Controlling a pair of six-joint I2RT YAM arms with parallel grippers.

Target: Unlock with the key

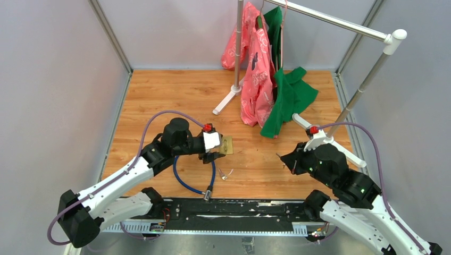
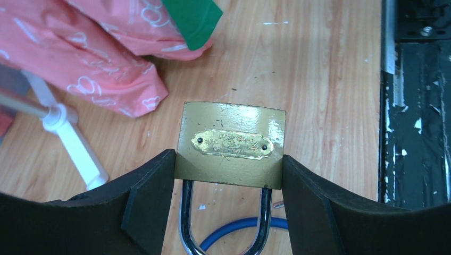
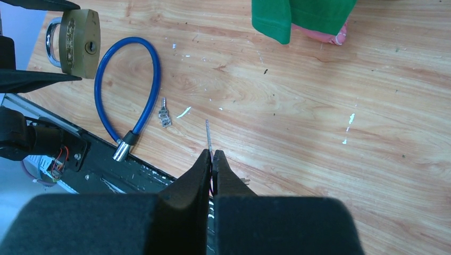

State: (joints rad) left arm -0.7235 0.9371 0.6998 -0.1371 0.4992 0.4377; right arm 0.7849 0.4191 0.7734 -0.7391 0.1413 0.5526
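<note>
My left gripper [image 1: 219,147] is shut on a brass padlock [image 1: 227,144] and holds it above the wooden floor, steel shackle toward the wrist. In the left wrist view the padlock [image 2: 231,143] sits clamped between the two black fingers [image 2: 143,207]. In the right wrist view the padlock [image 3: 80,40] shows its keyhole end at the top left. My right gripper [image 1: 282,157] is shut on a thin key [image 3: 208,135] whose blade sticks out past the fingertips, edge on. It is well to the right of the padlock.
A blue cable lock [image 1: 192,183] loops on the floor under the left gripper. Small loose keys [image 1: 225,173] lie beside it. A clothes rack [image 1: 234,79] with pink and green garments [image 1: 266,85] stands at the back. A black rail [image 1: 228,210] runs along the near edge.
</note>
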